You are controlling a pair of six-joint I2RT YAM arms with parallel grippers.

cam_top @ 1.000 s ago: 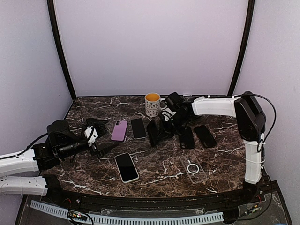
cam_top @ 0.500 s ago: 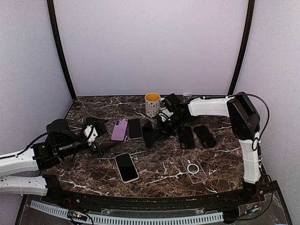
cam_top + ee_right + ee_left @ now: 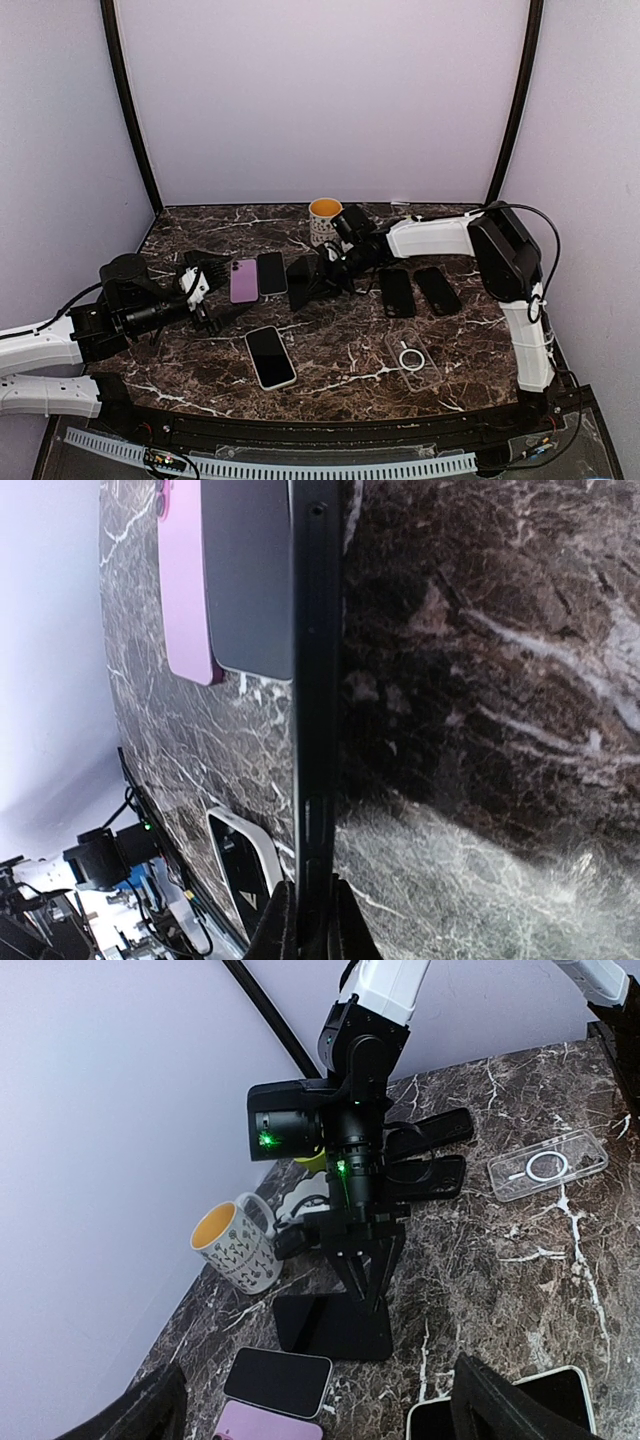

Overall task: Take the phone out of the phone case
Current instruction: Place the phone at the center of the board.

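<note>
From above, we see the right gripper (image 3: 318, 276) pinching the black phone (image 3: 298, 283) by its end, in the middle of the table (image 3: 340, 345). The long axis of the phone runs front to back; the left gripper (image 3: 213, 292) stands near with jaws spread wide. In the left wrist view the phone lies straight ahead, and in the right wrist view the fingers (image 3: 272, 925) clamp its thin edge.

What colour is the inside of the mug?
Yellow, inside the white patterned ceramic mug; clearest in the left wrist view.

phone (image 3: 299, 283) | black, thin slab | held tilted | centre of table (image 3: 340, 350)
</note>
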